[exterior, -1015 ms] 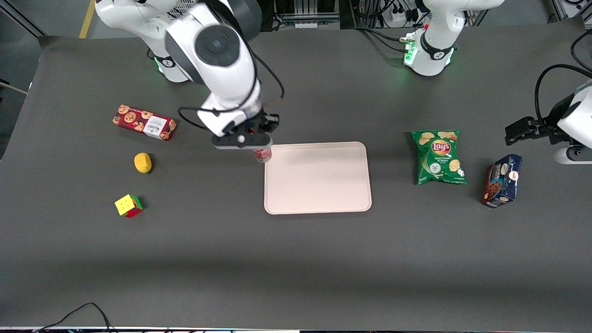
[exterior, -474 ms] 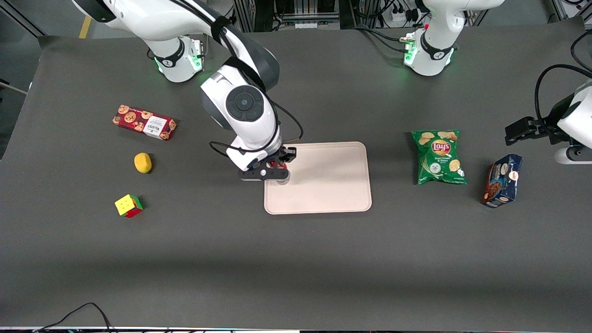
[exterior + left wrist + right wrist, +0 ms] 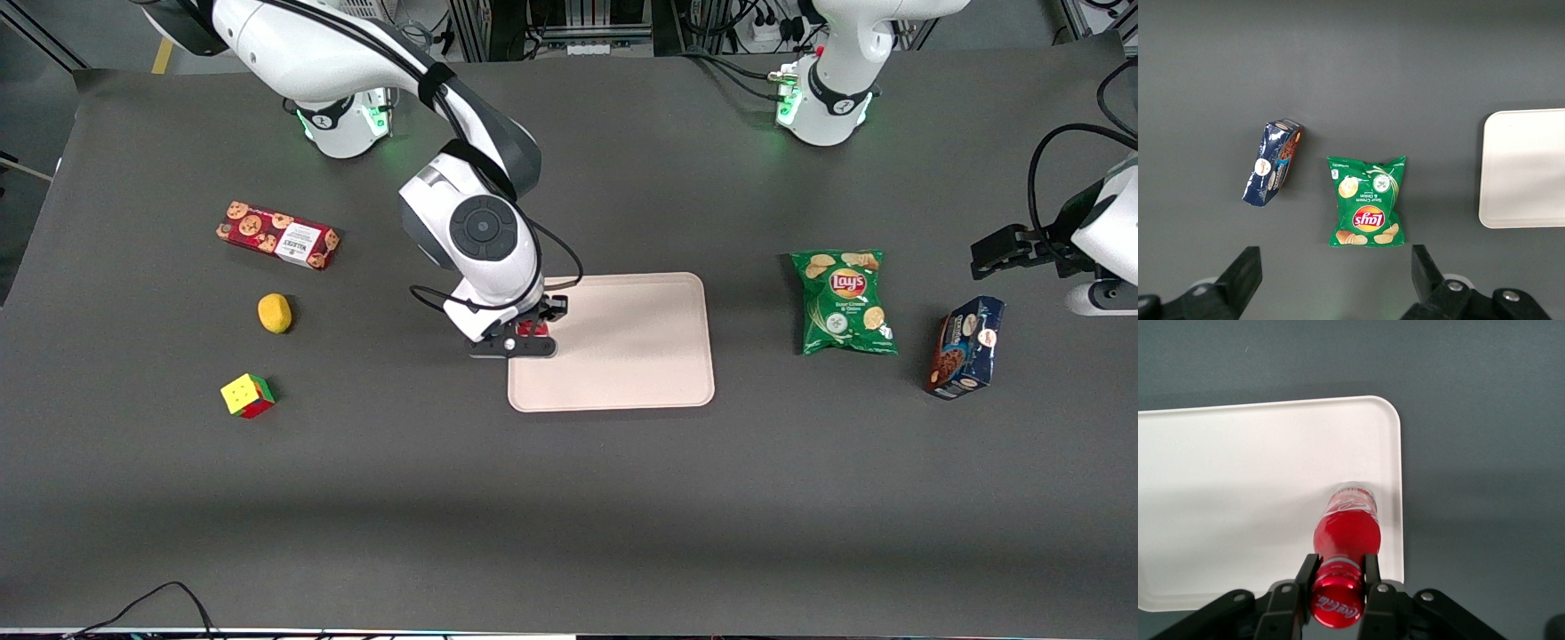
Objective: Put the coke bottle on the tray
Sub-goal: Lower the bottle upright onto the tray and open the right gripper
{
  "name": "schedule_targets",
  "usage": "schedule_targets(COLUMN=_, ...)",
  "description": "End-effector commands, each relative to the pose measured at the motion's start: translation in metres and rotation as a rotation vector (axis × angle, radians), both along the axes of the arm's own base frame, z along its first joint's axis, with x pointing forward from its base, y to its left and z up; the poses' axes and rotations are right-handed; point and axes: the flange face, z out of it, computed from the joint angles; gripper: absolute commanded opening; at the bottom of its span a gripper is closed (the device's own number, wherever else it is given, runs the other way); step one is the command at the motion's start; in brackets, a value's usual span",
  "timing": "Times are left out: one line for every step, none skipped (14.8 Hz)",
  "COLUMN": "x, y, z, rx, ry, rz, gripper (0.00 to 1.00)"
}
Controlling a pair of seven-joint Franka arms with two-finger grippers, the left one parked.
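Looking down from the front, the gripper [image 3: 526, 342] is sitting just left of the frame's centre, low over the tray [image 3: 640, 356] at the edge nearest the working arm's end of the table. A second ago it was higher and farther from the camera, at the tray's corner, with the coke bottle [image 3: 532, 328] hanging beneath it; now only a sliver of red is peeking out between the fingers, so the arm has been carrying the bottle in over the tray and lowering it. The cookie box [image 3: 277, 235], the lemon [image 3: 275, 313] and the puzzle cube [image 3: 248, 396] are lying untouched in the left part of the frame, the chip bag [image 3: 845, 300] and the blue packet [image 3: 965, 347] at the right. The parked arm's camera is showing only the tray's edge [image 3: 1525, 168] at the right of its frame, with the chip bag [image 3: 1367, 209] and blue packet [image 3: 1273, 171]. From the working wrist, the fingers [image 3: 1370, 577] are pinching the bottle's neck just under the cap [image 3: 1336, 603], and the bottle [image 3: 1348, 527] is hanging upright with its clear base over the tray [image 3: 1238, 487], close inside the rim. I cannot tell whether the base is touching yet. To my eye the job is nearly done: a little more descent if needed, then letting go.
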Motion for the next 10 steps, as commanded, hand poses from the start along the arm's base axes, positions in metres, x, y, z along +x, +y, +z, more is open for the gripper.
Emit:
schedule_targets(x=-0.002, y=0.001, z=-0.002, rx=0.004, ry=-0.032, rz=-0.014, gripper=0.00)
schedule_targets(x=-0.001, y=0.000, z=-0.004, rx=0.005, ry=-0.033, rz=-0.017, gripper=0.00)
schedule_targets(x=-0.001, y=0.000, z=-0.007, rx=0.007, ry=-0.033, rz=-0.016, gripper=0.00)
schedule_targets(x=-0.001, y=-0.001, z=-0.011, rx=0.006, ry=-0.033, rz=-0.018, gripper=0.00)
schedule_targets(x=0.000, y=-0.001, z=-0.013, rx=0.012, ry=-0.039, rz=-0.017, gripper=0.00)
schedule_targets(x=0.000, y=-0.002, z=-0.017, rx=0.012, ry=-0.037, rz=-0.020, gripper=0.00)
schedule_targets(x=0.000, y=-0.002, z=-0.017, rx=0.013, ry=-0.038, rz=-0.020, gripper=0.00)
schedule_targets(x=0.000, y=-0.002, z=-0.017, rx=0.013, ry=-0.037, rz=-0.021, gripper=0.01)
schedule_targets(x=0.000, y=-0.002, z=-0.017, rx=0.013, ry=-0.037, rz=-0.021, gripper=0.33)
schedule_targets(x=0.000, y=-0.002, z=-0.017, rx=0.014, ry=-0.037, rz=-0.020, gripper=0.70)
